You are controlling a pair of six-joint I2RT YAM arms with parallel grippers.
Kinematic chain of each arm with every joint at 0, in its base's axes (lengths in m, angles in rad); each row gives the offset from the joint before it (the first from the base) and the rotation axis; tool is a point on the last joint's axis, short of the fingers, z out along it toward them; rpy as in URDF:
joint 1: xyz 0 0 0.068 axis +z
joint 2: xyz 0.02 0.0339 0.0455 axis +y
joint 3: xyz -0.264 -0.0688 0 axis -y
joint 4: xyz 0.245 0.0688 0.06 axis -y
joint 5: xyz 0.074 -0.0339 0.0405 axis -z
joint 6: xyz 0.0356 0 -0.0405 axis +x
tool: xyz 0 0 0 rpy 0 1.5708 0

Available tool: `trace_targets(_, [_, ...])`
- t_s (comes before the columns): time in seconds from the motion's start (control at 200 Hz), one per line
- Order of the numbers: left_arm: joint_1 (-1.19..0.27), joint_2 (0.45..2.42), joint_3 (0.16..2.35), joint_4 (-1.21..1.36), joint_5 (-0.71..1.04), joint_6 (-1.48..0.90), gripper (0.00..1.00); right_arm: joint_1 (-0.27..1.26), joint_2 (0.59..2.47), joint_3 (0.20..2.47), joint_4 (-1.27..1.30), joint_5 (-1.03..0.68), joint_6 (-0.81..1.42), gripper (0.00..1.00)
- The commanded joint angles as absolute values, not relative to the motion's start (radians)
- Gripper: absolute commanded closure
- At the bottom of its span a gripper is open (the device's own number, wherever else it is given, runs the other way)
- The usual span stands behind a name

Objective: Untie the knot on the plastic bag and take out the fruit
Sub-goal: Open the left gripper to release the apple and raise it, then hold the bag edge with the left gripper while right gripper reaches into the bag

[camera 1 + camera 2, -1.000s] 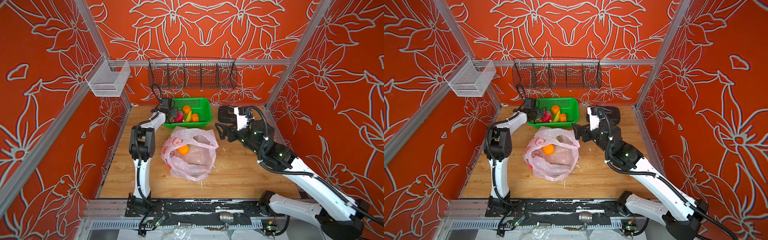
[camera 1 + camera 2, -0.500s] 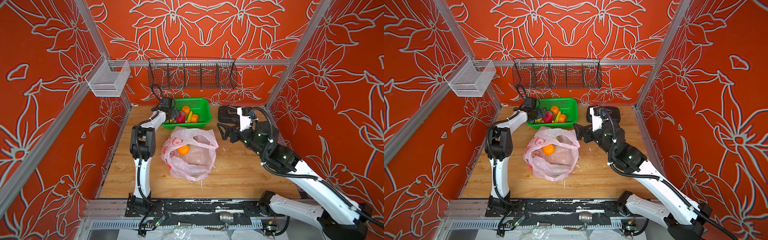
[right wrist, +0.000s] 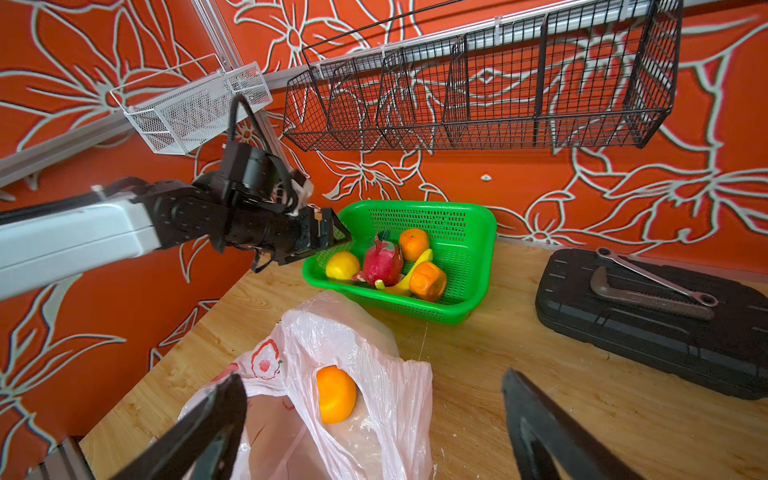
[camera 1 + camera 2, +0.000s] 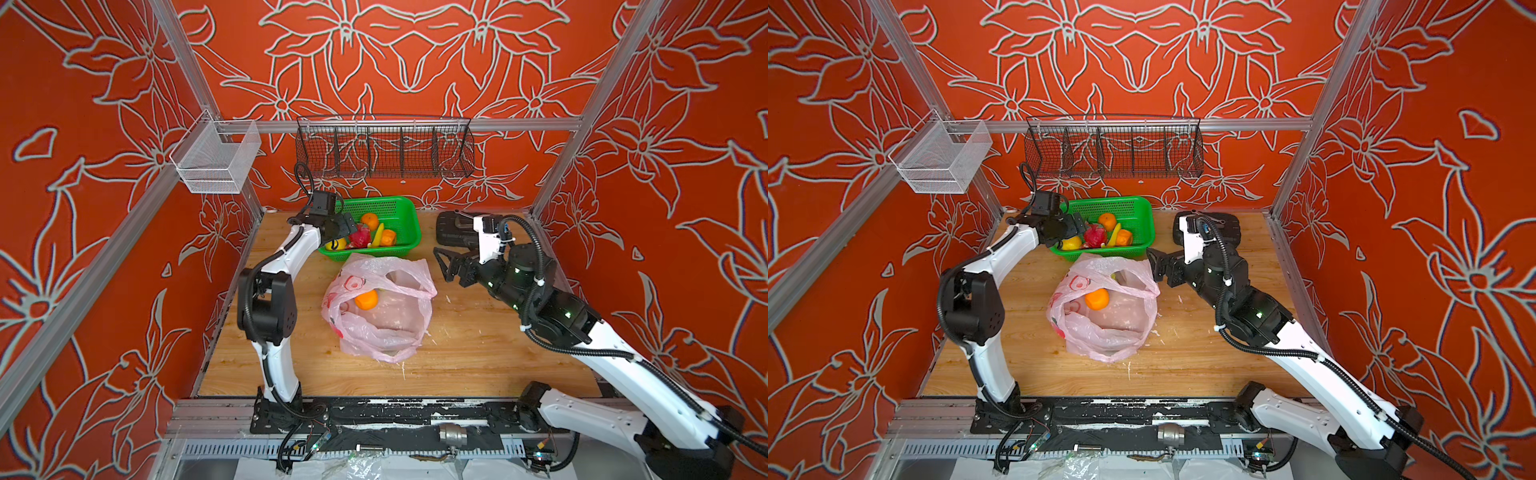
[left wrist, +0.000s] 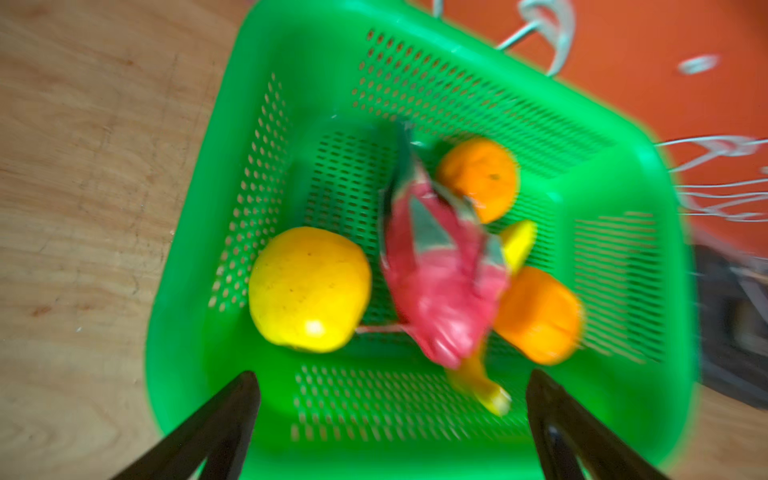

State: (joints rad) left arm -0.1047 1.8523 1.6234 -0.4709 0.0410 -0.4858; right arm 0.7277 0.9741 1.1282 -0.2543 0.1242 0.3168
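While L end effector (image 5: 392,374) hangs wide-open over green basket (image 5: 299,54), R end effector (image 3: 372,374) hovers wide-open nr plastic bag (image 3: 340,328).

The light is bright and even, seemingly from above, with soft shadows on the table (image 4: 478,353). Both top views are sharp. The left wrist view is blurry, and the green basket (image 5: 415,83) looks smeared.

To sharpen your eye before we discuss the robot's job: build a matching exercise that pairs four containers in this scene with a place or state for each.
Things:
1 plastic bag
2 green basket
3 black case
4 black wire rack

Place or state:
A hangs on the back wall
B tools lie on its lid
C lies crumpled, mouth open
D holds a dragon fruit

Pairs: 1-C, 2-D, 3-B, 4-A
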Motion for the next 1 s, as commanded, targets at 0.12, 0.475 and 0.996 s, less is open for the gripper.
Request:
trace_targets(0.12, [-0.142, 1.500, 1.415, -0.375, 0.240, -0.464, 0.02, 0.723, 1.003, 1.118, -0.280, -0.006, 0.334, 0.13])
trace_targets(0.475, [-0.338, 1.166, 1.229, -0.552, 0.391, 0.100, 0.05, 0.826, 1.085, 1.018, -0.227, -0.203, 0.360, 0.23])
trace_targets(0.996, [-0.356, 1.064, 0.990, -0.678, 0.091, 0.079, 0.03, 1.022, 1.346, 0.890, -0.170, -0.075, 0.365, 0.37])
